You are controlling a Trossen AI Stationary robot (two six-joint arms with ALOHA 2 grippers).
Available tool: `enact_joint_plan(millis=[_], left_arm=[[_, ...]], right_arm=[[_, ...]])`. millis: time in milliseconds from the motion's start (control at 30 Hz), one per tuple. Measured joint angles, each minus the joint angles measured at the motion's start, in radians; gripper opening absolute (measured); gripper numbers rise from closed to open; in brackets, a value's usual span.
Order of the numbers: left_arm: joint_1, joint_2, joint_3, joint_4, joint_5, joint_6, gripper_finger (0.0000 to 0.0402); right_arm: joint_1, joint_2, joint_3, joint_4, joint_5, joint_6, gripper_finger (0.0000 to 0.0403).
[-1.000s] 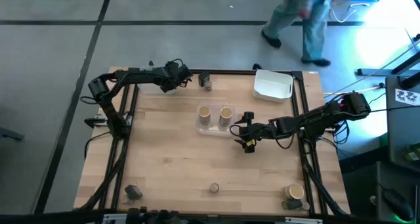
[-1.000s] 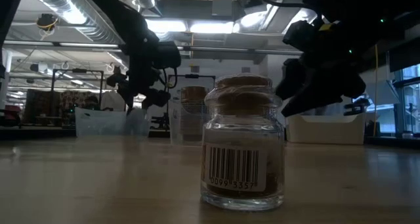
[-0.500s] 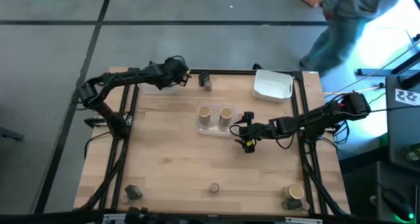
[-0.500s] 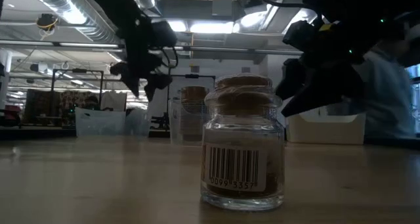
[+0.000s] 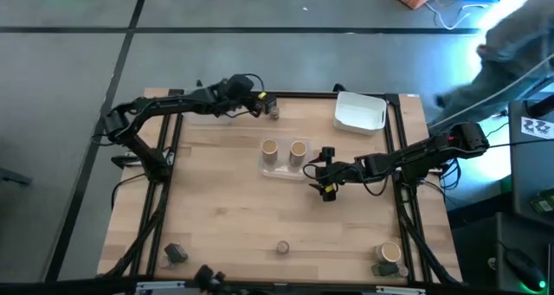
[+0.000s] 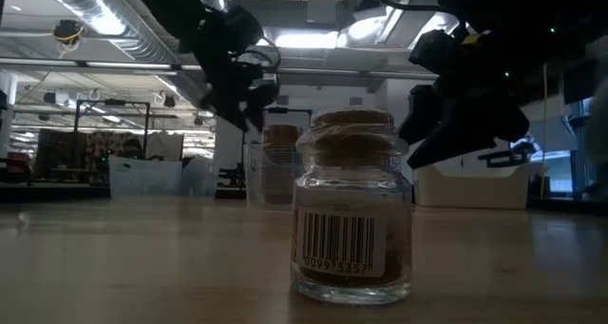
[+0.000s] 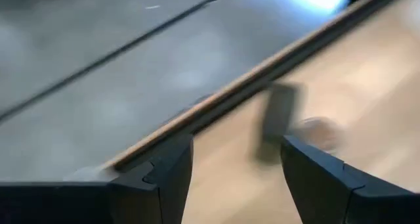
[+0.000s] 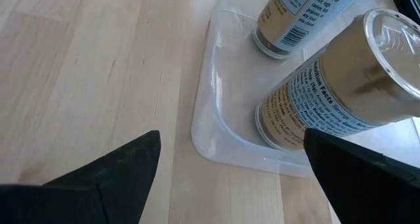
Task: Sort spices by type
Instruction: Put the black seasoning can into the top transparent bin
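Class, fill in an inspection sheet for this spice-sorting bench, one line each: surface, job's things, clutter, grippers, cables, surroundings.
Surface: wooden table in a dark frame.
Job's things: two tan cylinders upright in a clear tray; a dark jar and small round jar at the far edge; a dark jar, small cork-topped jar, and tan cylinder near the front edge.
Clutter: white tub at the far right.
Grippers: left gripper beside the far jars, jaws open, empty; right gripper next to the tray, open, empty.
Cables: along the right arm.
Surroundings: grey floor; a person passing, blurred.
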Motion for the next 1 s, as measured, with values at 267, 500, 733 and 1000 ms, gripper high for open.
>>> enact_joint_plan(millis=[267, 500, 733, 1000], left_arm=[[0.036, 0.097, 0.0, 0.19, 0.197, 0.047, 0.021], [0.06, 0.167, 0.0, 0.269, 0.237, 0.1, 0.021], [0.058, 0.181, 0.0, 0.294, 0.291, 0.165, 0.021], [0.066, 0.187, 0.0, 0.295, 0.28, 0.189, 0.021]], right_arm=[[0.0, 0.0, 0.0, 0.0, 0.0, 0.0, 0.0374], [0.0, 0.0, 0.0, 0.001, 0.0, 0.0, 0.0374], [0.0, 0.0, 0.0, 0.0, 0.0, 0.0, 0.0374], [0.0, 0.0, 0.0, 0.0, 0.0, 0.0, 0.0374]])
